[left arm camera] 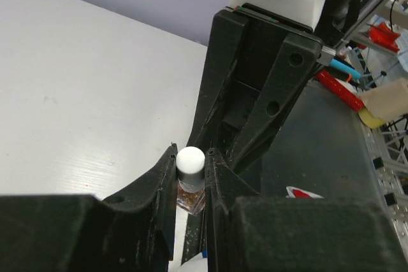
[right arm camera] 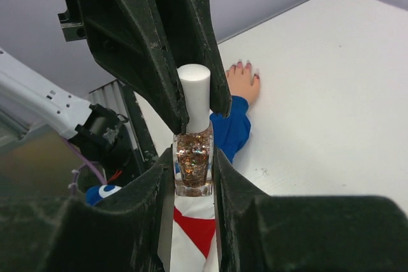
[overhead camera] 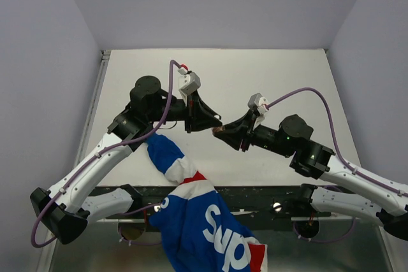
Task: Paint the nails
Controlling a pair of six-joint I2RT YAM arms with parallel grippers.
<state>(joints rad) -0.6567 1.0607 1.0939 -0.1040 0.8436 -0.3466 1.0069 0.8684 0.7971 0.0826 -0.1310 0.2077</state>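
Over the middle of the white bench (overhead camera: 274,74) you have two arms meeting tip to tip around one small clear glass polish bottle (right arm camera: 193,164) filled with copper glitter. The right gripper (right arm camera: 192,157) has its two fingers closed on the bottle's glass body. The left gripper (left arm camera: 191,157) has its two fingers closed on the bottle's one white cylindrical cap (right arm camera: 194,93).

One bare light-skinned hand (right arm camera: 242,84) lies flat on the bench beyond the bottle, well apart from it. Note its pinkish-red nails (right arm camera: 240,64): you can count four, and you cannot tell about a fifth. One blue, white and red sleeve (overhead camera: 204,221) runs from the wrist toward the near edge. White letters on its blue part read "Sup".
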